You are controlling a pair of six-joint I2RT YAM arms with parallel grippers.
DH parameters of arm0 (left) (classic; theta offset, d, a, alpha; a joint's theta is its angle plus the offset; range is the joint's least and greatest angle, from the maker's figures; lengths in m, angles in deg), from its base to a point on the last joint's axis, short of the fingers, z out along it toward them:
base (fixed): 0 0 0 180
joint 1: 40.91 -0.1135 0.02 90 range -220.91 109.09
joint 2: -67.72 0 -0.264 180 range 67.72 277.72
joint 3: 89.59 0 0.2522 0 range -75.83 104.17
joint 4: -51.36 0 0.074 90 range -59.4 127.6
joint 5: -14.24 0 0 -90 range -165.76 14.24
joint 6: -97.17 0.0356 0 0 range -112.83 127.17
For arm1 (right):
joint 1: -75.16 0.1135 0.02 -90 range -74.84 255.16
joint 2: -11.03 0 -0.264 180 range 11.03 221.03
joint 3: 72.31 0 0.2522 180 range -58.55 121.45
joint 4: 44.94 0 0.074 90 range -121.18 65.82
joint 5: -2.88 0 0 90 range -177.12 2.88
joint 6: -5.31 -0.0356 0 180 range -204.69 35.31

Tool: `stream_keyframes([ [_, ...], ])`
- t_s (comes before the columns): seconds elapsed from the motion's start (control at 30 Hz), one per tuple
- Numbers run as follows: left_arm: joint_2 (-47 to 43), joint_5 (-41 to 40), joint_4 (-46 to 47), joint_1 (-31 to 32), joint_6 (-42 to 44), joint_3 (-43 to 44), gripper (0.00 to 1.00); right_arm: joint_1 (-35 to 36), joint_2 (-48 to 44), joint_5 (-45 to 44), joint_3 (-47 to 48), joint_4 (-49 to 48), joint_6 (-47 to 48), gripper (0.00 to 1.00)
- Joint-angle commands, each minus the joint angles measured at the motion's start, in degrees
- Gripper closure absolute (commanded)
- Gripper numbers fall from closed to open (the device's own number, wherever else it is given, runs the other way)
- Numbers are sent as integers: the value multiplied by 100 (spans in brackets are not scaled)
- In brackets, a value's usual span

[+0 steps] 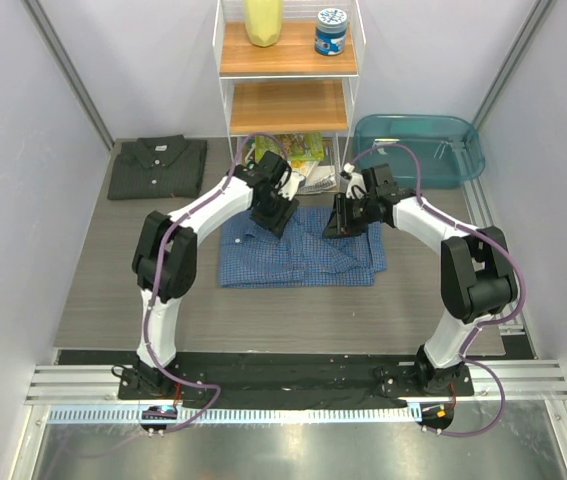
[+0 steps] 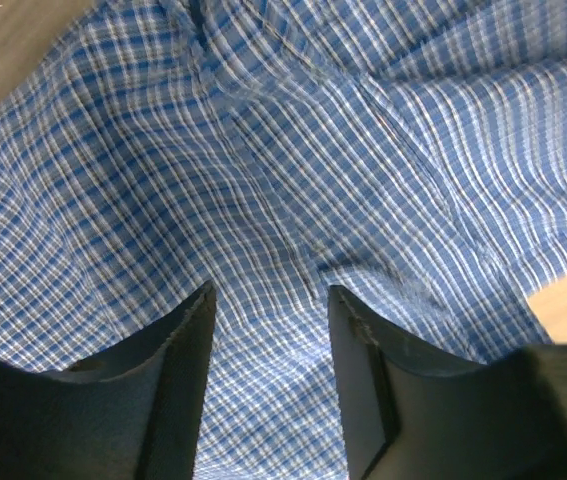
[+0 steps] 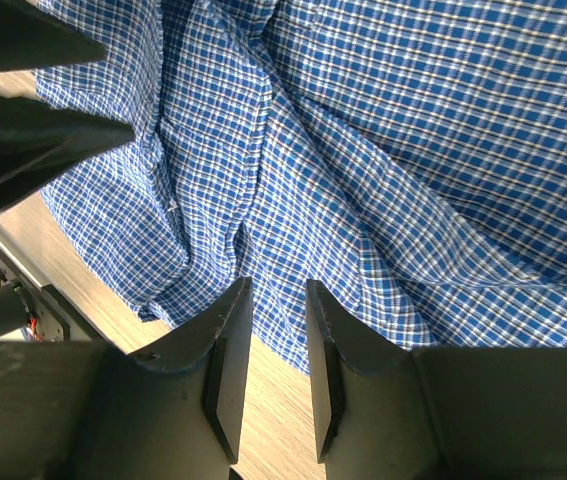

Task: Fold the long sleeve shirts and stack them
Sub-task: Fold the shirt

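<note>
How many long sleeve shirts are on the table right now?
2. The grey shirt lies folded at the far left; the blue checked shirt lies rumpled in the middle. No others show, and none seems hidden.

Bright, even light falls from above, leaving soft shadows on the worktop (image 1: 413, 300); my left pincer (image 2: 268, 330) looks dark, slightly blurred.

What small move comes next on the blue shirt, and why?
Probably lower the left gripper and pinch the blue shirt beneath it. Its jaws stand apart with nothing between, the right gripper is open too, and the shirt lies rumpled and wider than the folded grey shirt.
</note>
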Motion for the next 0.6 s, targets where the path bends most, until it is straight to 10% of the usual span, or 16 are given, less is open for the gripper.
stream_keyframes([
  [0.0, 397, -486, 301, -8, -308, 518, 53, -100, -239, 145, -40, -51, 103, 66],
  [0.23, 784, -379, 266, 44, -422, 959, 54, -170, -221, 180, -93, -24, 156, 66],
  [0.43, 758, -240, 459, 106, -580, 976, 100, -232, -238, 224, -137, 2, 164, 66],
  [0.57, 828, -28, 530, 272, -633, 1169, 100, -241, -238, 233, -154, 2, 182, 67],
])
